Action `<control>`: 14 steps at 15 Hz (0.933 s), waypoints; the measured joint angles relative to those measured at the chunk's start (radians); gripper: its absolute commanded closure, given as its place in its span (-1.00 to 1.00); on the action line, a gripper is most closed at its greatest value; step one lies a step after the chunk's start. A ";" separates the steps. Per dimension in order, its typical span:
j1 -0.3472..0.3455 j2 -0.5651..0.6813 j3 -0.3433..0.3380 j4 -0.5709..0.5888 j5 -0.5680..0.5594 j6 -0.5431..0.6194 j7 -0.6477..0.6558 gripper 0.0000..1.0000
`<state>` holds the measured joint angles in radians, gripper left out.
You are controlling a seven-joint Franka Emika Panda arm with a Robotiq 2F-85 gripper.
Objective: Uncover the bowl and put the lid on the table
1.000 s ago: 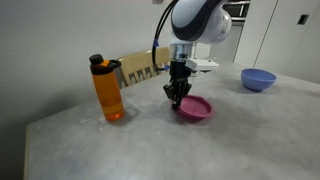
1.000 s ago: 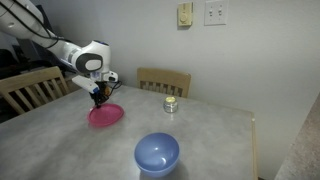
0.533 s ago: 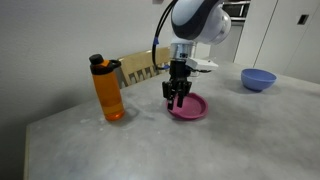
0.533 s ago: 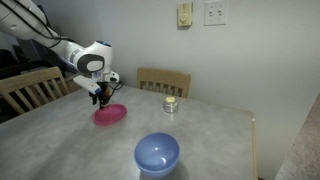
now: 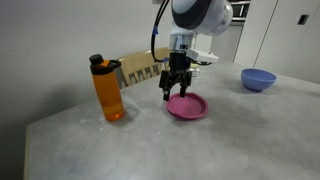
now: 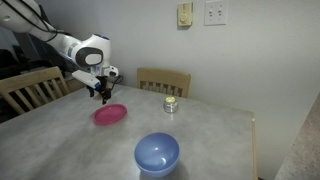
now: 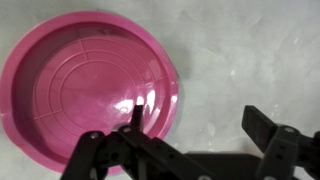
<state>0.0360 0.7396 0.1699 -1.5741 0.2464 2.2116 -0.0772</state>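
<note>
The magenta lid (image 5: 187,106) (image 6: 110,115) (image 7: 85,90) lies flat on the grey table (image 5: 150,145) (image 6: 220,140), by itself. My gripper (image 5: 176,84) (image 6: 101,92) (image 7: 195,115) hangs open just above the lid's edge, with nothing between its fingers. The wrist view has one fingertip (image 7: 130,108) over the lid's rim and the other over bare tabletop. The blue bowl (image 5: 258,78) (image 6: 157,153) stands uncovered on the table, well away from the lid.
An orange bottle (image 5: 108,89) stands near the lid. A small white-and-metal jar (image 6: 170,104) sits toward the back of the table. Wooden chair backs (image 6: 163,80) (image 6: 30,88) rise behind the table's far edge, by the wall.
My gripper went from shut on the lid's rim to open and rose a little. The lid has settled flat on the table.
</note>
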 measured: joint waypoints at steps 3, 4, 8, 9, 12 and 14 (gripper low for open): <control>0.016 -0.055 -0.021 -0.012 -0.054 -0.064 0.040 -1.00; 0.023 -0.076 -0.031 -0.017 -0.077 -0.090 0.056 -1.00; 0.048 -0.164 -0.065 -0.049 -0.165 -0.176 0.095 -1.00; 0.051 -0.185 -0.070 -0.059 -0.180 -0.186 0.097 -1.00; 0.053 -0.246 -0.073 -0.092 -0.207 -0.202 0.094 -1.00; 0.054 -0.288 -0.072 -0.115 -0.208 -0.207 0.088 -1.00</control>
<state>0.0897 0.4518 0.0975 -1.6888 0.0381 2.0048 0.0106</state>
